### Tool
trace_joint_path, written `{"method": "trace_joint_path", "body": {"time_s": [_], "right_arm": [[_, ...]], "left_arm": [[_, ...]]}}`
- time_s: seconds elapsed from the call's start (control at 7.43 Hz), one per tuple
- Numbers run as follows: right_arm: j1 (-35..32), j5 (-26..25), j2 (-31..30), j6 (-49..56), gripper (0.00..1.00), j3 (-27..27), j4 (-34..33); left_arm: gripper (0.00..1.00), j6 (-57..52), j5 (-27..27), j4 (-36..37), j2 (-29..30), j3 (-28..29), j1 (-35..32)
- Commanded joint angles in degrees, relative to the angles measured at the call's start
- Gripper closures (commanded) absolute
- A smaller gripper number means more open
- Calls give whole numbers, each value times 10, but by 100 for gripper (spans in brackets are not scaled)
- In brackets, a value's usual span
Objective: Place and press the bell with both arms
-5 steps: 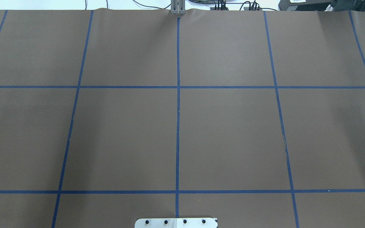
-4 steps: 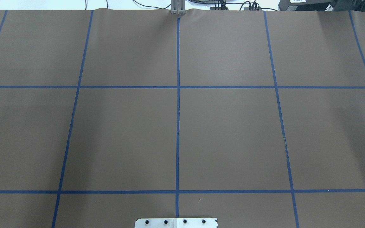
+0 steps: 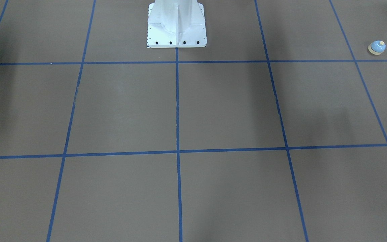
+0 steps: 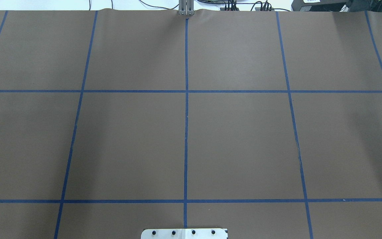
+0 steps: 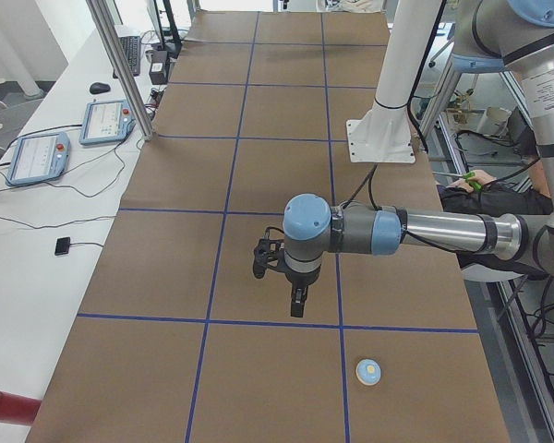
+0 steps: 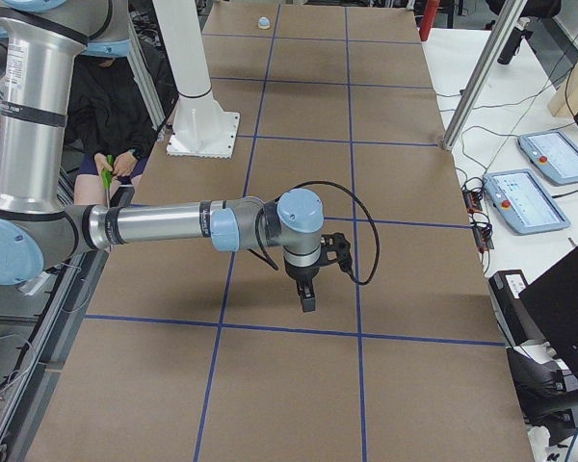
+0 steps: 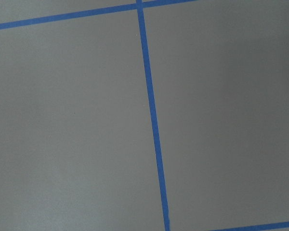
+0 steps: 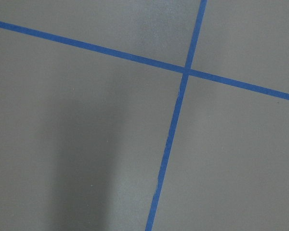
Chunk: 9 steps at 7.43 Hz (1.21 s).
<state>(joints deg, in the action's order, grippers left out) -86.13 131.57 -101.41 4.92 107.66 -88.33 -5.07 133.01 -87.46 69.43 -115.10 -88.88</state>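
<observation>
exterior left shows the bell (image 5: 368, 371) resting on the table (image 5: 166, 268) near its left end, apart from the left gripper (image 5: 296, 303) (open or closed, we cannot tell; likewise the right gripper (image 6: 308, 298)). we should centre over it, then descend straight down.

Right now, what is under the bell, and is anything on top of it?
The bell stands on the brown paper, clear of the blue tape lines. Nothing lies on top; only its own cream button shows. Its base hides the paper directly beneath.
</observation>
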Motion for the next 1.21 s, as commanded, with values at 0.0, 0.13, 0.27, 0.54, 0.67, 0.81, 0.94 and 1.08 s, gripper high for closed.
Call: {"method": "trace_joint_path", "body": {"time_s": [0.0,0.13,0.27,0.54,0.67,0.81,0.94,1.08], "right_arm": [[0,0,2,0,0,0,0],[0,0,2,-10,0,1,2],[0,0,3,-16,0,1,3],[0,1,2,-15,0,2,3],[0,0,2,-15,0,3,3],[0,0,2,-15,0,2,3],[0,0,2,-16,0,2,3],[0,0,2,-16,0,2,3]], "left_arm": [[0,6,-2,-4,19,2,-1],[0,3,-2,-4,43,4,-3],[0,6,-6,-3,54,15,-5],[0,5,-4,-6,48,17,-7],[0,10,0,-9,47,9,-5],[0,15,1,-11,53,9,-2],[0,13,1,-21,53,8,11],[0,18,1,-31,52,9,22]]}}
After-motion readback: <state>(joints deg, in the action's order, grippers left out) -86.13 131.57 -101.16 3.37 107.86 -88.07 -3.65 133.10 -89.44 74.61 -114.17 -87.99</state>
